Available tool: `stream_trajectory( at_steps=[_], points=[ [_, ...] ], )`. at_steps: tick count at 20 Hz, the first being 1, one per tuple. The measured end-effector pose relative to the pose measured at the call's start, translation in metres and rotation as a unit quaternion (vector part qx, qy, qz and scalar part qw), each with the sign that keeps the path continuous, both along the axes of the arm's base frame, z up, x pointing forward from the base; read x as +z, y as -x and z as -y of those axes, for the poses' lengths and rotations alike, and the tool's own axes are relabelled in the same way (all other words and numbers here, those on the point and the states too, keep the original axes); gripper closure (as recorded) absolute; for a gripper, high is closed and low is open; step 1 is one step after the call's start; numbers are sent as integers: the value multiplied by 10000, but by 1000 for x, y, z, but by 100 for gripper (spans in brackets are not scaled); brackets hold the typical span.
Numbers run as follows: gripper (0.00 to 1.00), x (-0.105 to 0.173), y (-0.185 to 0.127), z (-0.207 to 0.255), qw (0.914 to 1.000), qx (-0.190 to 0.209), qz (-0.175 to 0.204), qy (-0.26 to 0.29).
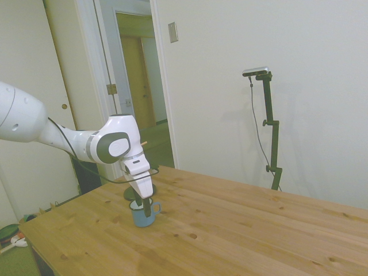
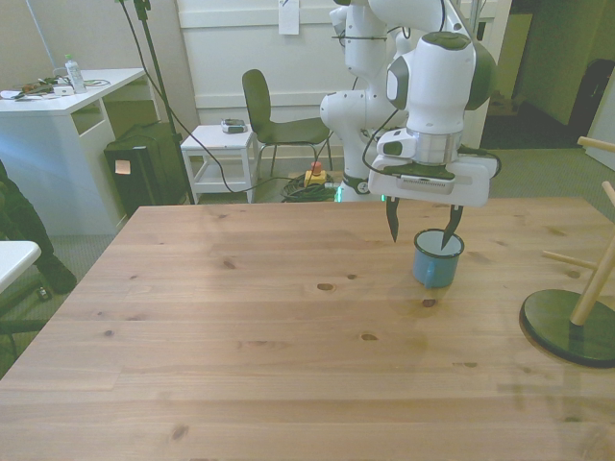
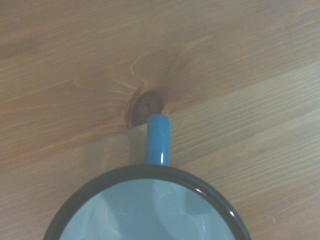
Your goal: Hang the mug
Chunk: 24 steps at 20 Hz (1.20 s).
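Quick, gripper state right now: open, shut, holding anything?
Gripper: open, holding nothing; fingers straddle the mug's rim, one inside, one outside.

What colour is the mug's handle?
Blue, like the mug body; the handle shows best in the wrist view.
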State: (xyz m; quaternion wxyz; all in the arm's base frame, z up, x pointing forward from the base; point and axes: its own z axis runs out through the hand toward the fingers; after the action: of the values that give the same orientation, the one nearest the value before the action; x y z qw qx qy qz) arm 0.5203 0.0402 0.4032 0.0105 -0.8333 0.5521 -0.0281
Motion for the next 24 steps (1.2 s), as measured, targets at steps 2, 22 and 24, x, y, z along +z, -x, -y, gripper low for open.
stream_trajectory(
  at_steps=[2,22,24],
  points=[
    [100,-3,-2,-2,10000,16,-23,-4],
    [100,-7,-2,2,10000,35,-12,-10],
    [100,-9,-2,2,10000,38,-4,-11]
  ],
)
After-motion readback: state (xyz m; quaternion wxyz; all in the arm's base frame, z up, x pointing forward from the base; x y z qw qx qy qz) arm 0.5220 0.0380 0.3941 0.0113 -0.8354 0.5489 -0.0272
